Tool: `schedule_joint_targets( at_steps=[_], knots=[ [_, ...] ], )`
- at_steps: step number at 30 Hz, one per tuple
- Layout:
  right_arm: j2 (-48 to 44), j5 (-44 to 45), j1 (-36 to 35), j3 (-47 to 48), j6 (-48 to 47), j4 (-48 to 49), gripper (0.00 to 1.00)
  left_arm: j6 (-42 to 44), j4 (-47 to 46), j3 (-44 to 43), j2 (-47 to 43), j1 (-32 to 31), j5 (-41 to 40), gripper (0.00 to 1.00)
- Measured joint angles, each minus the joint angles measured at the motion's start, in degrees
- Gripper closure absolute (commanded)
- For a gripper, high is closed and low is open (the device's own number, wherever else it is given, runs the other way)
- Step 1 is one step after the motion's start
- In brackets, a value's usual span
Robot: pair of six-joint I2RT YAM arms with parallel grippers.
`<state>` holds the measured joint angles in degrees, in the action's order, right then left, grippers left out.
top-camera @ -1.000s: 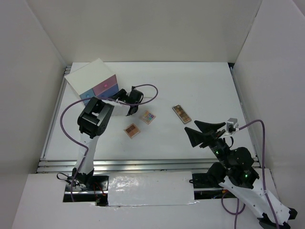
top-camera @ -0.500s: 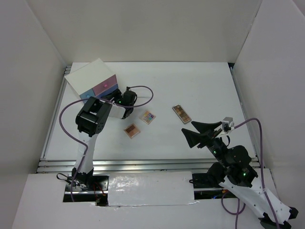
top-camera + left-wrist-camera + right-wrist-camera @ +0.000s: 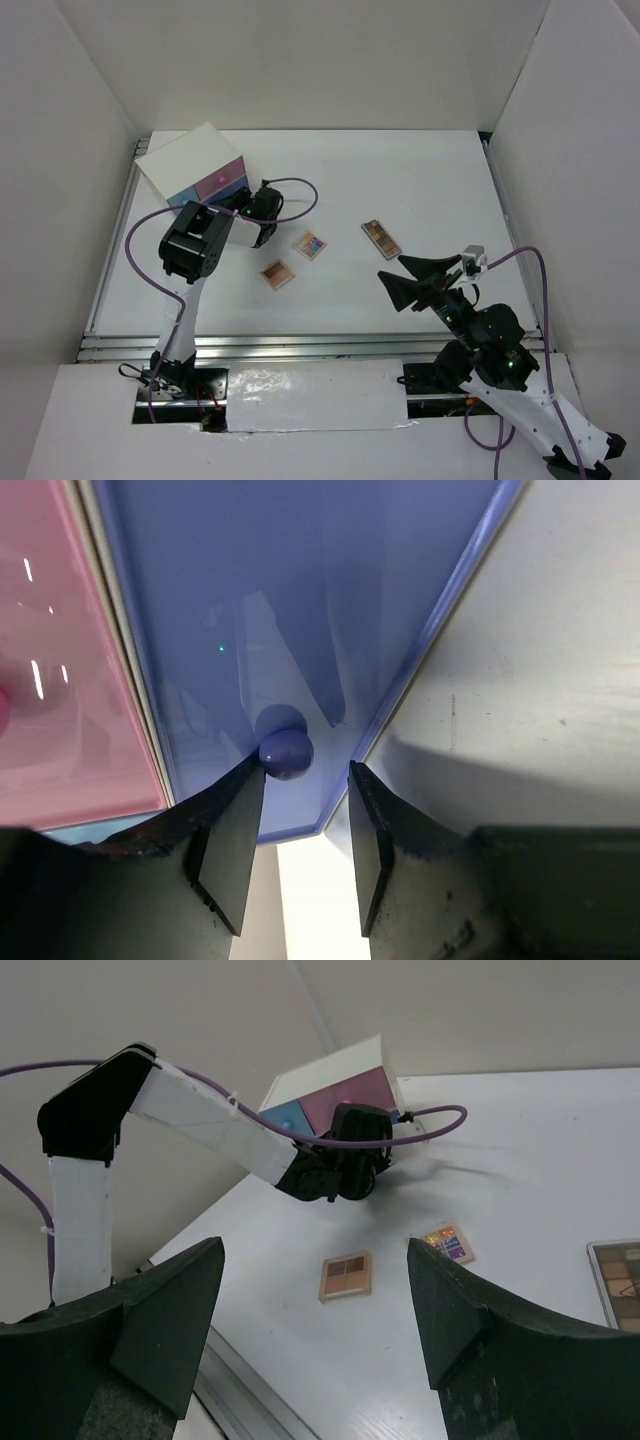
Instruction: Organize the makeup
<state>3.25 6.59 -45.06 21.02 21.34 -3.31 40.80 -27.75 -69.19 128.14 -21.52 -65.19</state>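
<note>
Three pieces of makeup lie on the table: a brown square palette (image 3: 277, 273), a colourful square palette (image 3: 310, 245) and a long palette (image 3: 381, 238). They also show in the right wrist view: brown (image 3: 346, 1275), colourful (image 3: 447, 1243), long (image 3: 618, 1280). No lipsticks, bottle or clear tube are in view. My left gripper (image 3: 250, 205) is open at the front of the white drawer box (image 3: 185, 158). Its left fingertip touches the round knob (image 3: 286, 752) of a blue drawer (image 3: 300, 600), with the gripper midpoint (image 3: 305, 770) beside the knob. My right gripper (image 3: 415, 280) is open and empty above the table.
The box stands at the far left corner, with a pink drawer (image 3: 60, 680) next to the blue one. White walls enclose the table on three sides. A metal rail (image 3: 300, 345) runs along the near edge. A purple cable (image 3: 300, 195) loops off the left wrist.
My left gripper has moved left, away from the colourful palette and up to the box front. My right gripper has drifted slightly left. The palettes have not moved.
</note>
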Motion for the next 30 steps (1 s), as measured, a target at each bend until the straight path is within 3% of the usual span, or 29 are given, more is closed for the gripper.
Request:
schedule_joint_targets(
  at_steps=[10,23,24,26,30],
  knots=[
    [0.63,-0.11,0.0,-0.02,0.0,0.33,0.19,1.77,-1.03,-1.44,0.37,-0.22,0.33,0.46],
    [1.14,-1.01,0.0,-0.33,0.02,0.37,0.2,2.8,-2.45,-2.08,0.5,-0.09,0.59,0.66],
    [1.14,-1.07,0.0,-0.48,0.02,0.42,0.2,2.91,-2.82,-2.08,0.72,-0.11,0.46,0.66],
    [1.16,-1.16,0.0,-0.79,0.02,0.44,0.2,3.34,-3.63,-2.08,1.03,-0.13,0.15,0.49],
    [1.22,-1.33,0.0,-0.9,0.04,0.42,0.2,3.93,-4.07,-1.79,1.53,-0.07,0.09,0.47]
  ],
)
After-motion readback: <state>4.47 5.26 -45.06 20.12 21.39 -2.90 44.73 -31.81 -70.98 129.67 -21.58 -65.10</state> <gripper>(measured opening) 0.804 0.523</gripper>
